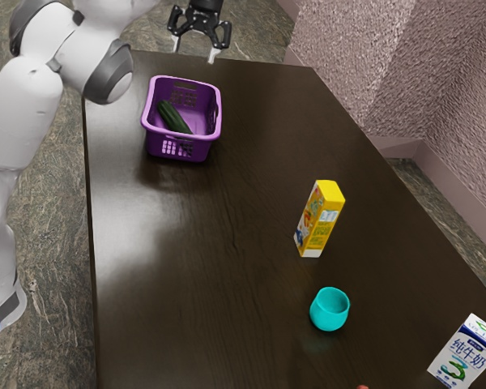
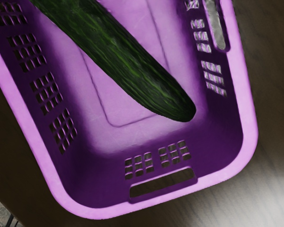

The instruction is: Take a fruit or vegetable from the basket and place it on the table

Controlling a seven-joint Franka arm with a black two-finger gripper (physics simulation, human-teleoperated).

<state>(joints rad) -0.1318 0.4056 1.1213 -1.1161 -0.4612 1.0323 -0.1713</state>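
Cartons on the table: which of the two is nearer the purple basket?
The yellow carton. Its colour sets it apart from the white-and-blue carton, which is farther off, at the exterior view's lower right corner.

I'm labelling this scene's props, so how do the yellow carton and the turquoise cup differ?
The yellow carton is tall and boxy, whereas the turquoise cup is short and rounded. The carton carries printing; the cup looks plain. The carton's top is closed, while the cup's is open. Both stand upright on the dark table.
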